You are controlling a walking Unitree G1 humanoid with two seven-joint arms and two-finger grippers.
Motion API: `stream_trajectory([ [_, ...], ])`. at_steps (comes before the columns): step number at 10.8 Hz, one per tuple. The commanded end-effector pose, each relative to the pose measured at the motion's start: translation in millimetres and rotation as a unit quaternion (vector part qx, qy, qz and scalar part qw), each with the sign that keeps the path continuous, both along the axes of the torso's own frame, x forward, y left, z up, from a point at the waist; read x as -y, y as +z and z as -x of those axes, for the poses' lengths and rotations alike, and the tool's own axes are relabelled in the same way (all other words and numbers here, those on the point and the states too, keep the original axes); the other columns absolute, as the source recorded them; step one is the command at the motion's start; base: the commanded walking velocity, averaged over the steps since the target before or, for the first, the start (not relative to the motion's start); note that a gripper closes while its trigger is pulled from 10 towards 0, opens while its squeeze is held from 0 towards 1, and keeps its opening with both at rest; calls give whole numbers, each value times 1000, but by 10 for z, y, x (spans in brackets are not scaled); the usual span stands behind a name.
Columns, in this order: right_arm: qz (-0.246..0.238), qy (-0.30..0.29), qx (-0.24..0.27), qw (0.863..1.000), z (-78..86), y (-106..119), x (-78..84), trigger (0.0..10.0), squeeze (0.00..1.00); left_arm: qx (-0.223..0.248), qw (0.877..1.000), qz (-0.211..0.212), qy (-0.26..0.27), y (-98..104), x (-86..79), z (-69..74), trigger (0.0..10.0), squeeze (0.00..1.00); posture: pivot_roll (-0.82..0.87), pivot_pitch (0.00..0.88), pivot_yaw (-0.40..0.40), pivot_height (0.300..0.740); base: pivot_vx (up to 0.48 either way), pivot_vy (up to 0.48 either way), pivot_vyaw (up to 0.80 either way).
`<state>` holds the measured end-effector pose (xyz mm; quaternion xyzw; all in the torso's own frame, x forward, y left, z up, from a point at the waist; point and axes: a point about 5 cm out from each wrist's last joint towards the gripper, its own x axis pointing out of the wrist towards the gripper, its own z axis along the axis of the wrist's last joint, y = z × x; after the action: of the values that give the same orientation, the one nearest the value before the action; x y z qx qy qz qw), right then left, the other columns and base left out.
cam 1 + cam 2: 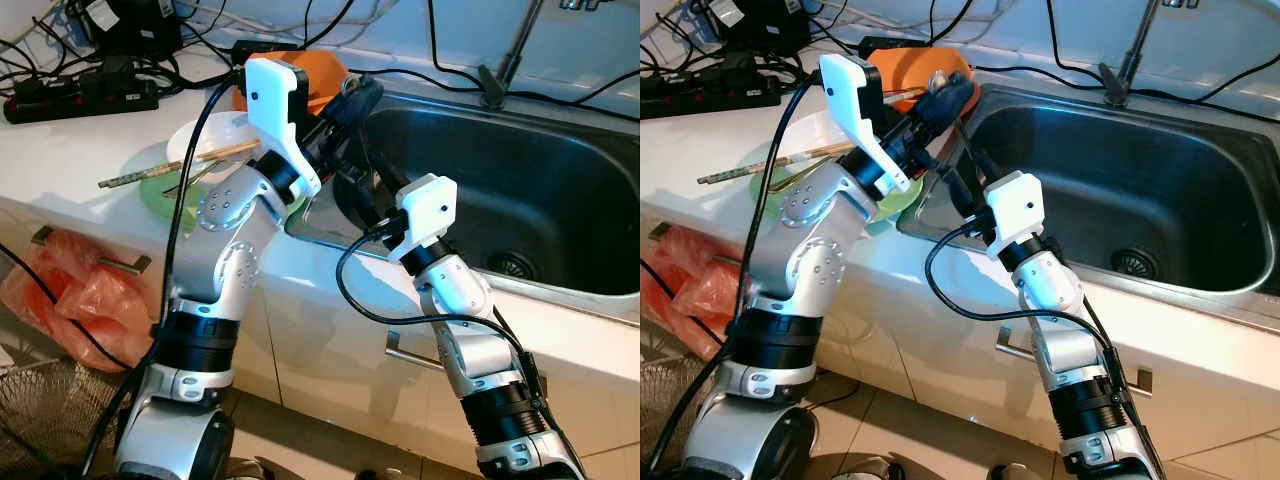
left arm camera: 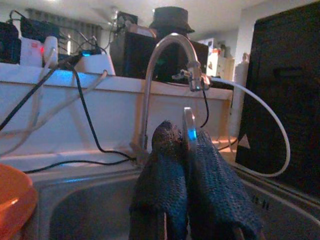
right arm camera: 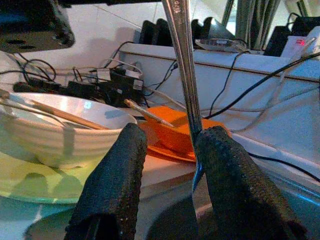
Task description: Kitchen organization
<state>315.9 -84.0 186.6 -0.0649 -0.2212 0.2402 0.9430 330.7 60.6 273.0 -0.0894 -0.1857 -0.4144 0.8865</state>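
Partly hidden spoon (image 2: 189, 131) in left gripper (image 2: 184, 150)

Kitchen — steel sink (image 1: 560, 190) (tap (image 2: 165, 65))

The metal utensil's (image 3: 182, 65) ends are cut off or hidden.

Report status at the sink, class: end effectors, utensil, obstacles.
Left end effector shut on metal utensil over sink. Right end effector open around its handle. Bowl with chopsticks nearby.
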Motion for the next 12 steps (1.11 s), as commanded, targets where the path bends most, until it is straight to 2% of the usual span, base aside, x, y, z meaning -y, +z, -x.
stream_trajectory([
  [1, 10, -13, -11, 1000, -48, -15, -17, 10000, 0, 8, 995, -10, -100, 4, 281, 167, 10000, 0, -11, 68, 25, 740, 0, 0, 0],
  [4, 12, -120, -19, 993, -184, -16, 344, 10000, 0, 9, 998, -5, -65, 27, 165, 103, 10000, 0, -11, 68, 25, 740, 0, 0, 0],
  [5, 14, -125, -19, 992, -190, -20, 372, 10000, 0, 9, 998, -5, -63, 29, 145, 97, 10000, 0, -11, 68, 25, 740, 0, 0, 0],
  [9, 10, -103, -17, 994, -175, -25, 218, 10000, 0, 9, 998, -6, -68, 29, 147, 103, 10000, 0, -6, 57, 24, 740, 0, 0, 0],
  [11, 9, -102, -15, 995, -167, -22, 222, 10000, 0, 9, 998, -5, -59, 26, 123, 79, 10000, 0, -6, 57, 24, 740, 0, 0, 0],
  [12, 8, -104, -14, 994, -168, -19, 230, 10000, 0, 13, 999, 1, -36, 50, 92, 44, 10000, 0, -7, 61, 26, 740, 0, 0, 0],
])
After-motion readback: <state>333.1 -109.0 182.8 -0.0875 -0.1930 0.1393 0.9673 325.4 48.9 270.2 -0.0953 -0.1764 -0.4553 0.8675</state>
